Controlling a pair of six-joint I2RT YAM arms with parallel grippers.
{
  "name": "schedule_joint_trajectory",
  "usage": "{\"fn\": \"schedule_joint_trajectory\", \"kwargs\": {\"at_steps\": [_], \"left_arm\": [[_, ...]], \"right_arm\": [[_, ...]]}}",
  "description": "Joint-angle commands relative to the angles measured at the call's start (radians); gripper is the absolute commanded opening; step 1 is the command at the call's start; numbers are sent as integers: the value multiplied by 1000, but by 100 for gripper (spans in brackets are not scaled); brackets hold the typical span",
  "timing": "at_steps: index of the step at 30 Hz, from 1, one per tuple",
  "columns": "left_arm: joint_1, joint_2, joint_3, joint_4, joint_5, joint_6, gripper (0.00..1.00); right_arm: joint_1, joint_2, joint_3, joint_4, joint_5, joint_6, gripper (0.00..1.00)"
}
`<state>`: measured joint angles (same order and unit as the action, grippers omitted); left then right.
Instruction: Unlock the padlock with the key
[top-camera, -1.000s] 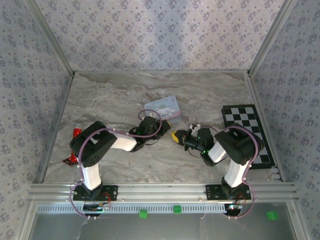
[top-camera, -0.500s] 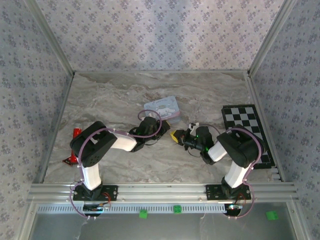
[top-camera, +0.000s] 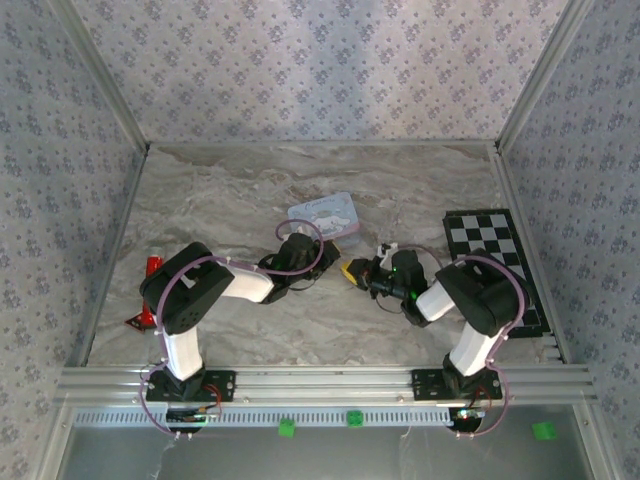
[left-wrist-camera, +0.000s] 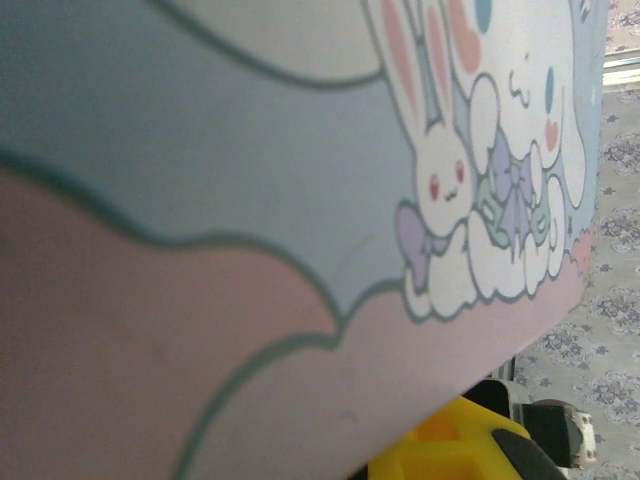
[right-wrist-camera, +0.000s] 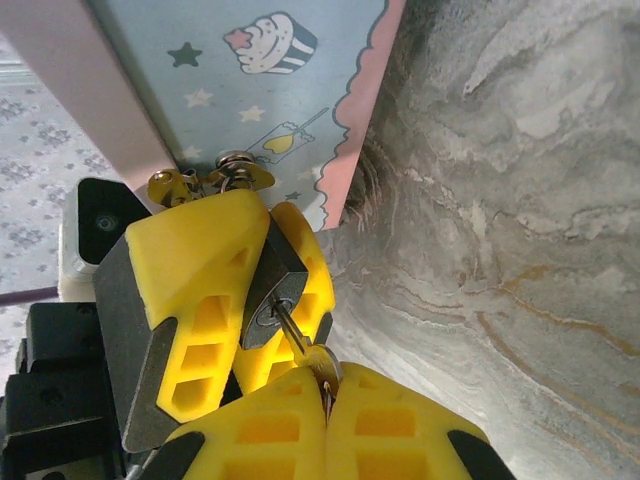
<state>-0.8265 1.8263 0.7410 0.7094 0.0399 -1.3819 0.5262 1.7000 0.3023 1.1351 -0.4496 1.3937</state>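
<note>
The padlock (right-wrist-camera: 274, 288), a small black block, sits clamped between the yellow fingers of my left gripper (right-wrist-camera: 262, 270). Its loop is hidden behind those fingers. The key (right-wrist-camera: 320, 366) is pinched in my shut right gripper (right-wrist-camera: 328, 400), with its blade in the keyhole on the padlock's face. In the top view the left gripper (top-camera: 336, 266) and right gripper (top-camera: 354, 272) meet tip to tip at mid-table, just below the pale-blue cartoon tin (top-camera: 325, 213).
The tin (left-wrist-camera: 250, 200) hangs very close in front of the left wrist camera. Its edge (right-wrist-camera: 260, 80) lies right behind the padlock, with small metal fittings (right-wrist-camera: 212, 181). A checkered board (top-camera: 495, 265) lies at the right, a red stick (top-camera: 152, 268) at the left wall.
The right gripper has turned slightly and its wrist has shifted a little. The left arm and the tin stay where they were.
</note>
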Motion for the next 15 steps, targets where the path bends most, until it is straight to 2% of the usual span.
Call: {"fn": "schedule_joint_trajectory", "kwargs": {"at_steps": [1, 10, 15], "left_arm": [[-55, -44, 42, 20, 133, -9, 0], [-63, -22, 53, 58, 151, -31, 0], [-68, -27, 55, 53, 149, -26, 0]], "right_arm": [[11, -54, 50, -98, 56, -118, 0], [34, -122, 104, -204, 34, -155, 0], [27, -61, 91, -60, -3, -53, 0]]}}
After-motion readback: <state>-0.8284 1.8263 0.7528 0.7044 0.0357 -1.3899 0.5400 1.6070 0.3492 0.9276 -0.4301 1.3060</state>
